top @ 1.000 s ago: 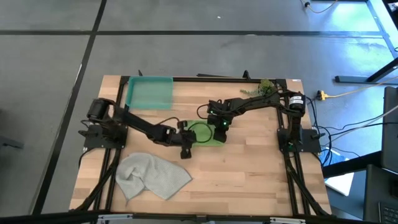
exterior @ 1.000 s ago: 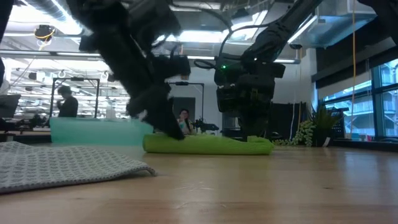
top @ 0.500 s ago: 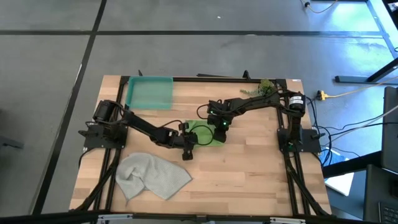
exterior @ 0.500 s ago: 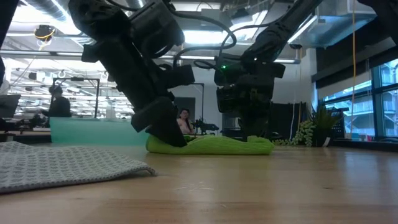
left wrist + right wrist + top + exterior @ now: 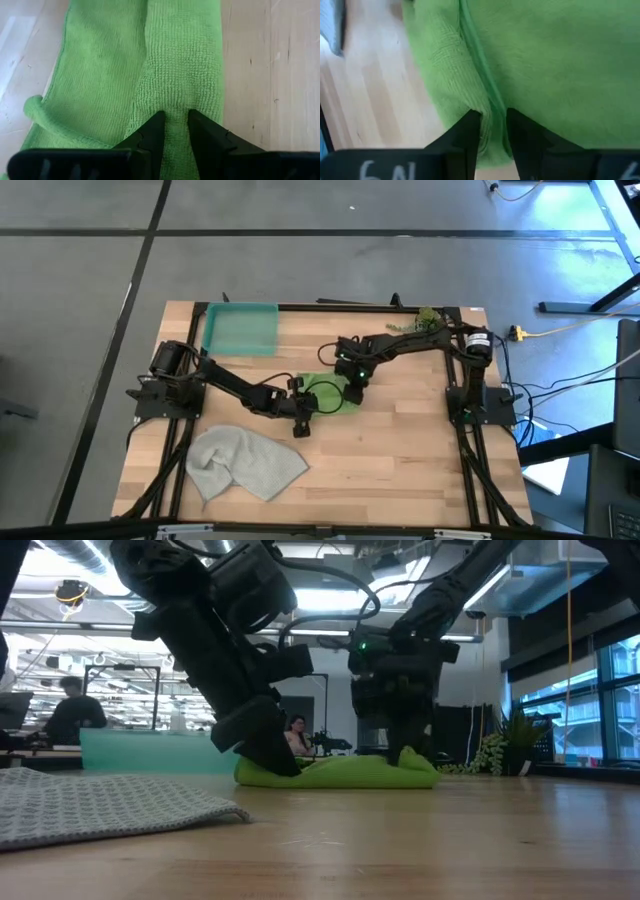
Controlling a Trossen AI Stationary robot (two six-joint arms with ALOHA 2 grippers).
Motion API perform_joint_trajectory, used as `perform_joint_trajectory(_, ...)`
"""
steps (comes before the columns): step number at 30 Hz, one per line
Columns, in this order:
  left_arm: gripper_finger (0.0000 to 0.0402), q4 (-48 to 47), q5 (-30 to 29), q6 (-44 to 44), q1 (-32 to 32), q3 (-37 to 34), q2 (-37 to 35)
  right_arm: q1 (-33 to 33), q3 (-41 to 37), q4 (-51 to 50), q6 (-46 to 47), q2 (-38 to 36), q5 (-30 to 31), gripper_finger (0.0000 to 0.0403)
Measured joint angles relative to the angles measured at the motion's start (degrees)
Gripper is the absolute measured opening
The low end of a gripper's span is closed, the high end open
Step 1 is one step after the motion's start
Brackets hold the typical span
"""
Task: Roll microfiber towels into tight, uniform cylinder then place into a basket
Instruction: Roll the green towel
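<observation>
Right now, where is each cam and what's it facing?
High: overhead, straight down; both arms, green towel, grey towel, basket.
Low: table height, looking across; both arms on the green towel.
Left wrist: left gripper pinching a towel fold.
Right wrist: right gripper astride a towel fold.
Shared: all four show the green towel.

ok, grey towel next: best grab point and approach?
Take the grey towel at its raised, bunched fold on the left arm's side, coming straight down from above. The rest lies flat on the table, leaving little edge to pinch.
</observation>
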Motion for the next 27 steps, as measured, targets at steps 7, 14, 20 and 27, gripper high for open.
perform_joint_trajectory(7, 0.0087, -0.1, 0.09, -1.28, 0.0, -0.02, 0.04, -0.98, 0.02, -0.04, -0.09, -8.35, 6.56, 0.0103)
perform_joint_trajectory(14, 0.0087, -0.08, 0.09, -1.49, 0.0, -0.06, 0.06, 0.5, 0.09, -2.88, -3.31, -17.11, 17.72, 0.0103)
perform_joint_trajectory(20, 0.0087, -0.09, 0.14, -1.51, 0.0, -0.07, 0.08, 5.63, 0.08, -3.38, -8.58, -21.57, 25.95, 0.0103)
perform_joint_trajectory(27, 0.0087, -0.15, 0.19, -1.51, 0.04, -0.07, 0.12, 13.03, -3.71, -0.69, -17.66, -22.96, 25.73, 0.0103)
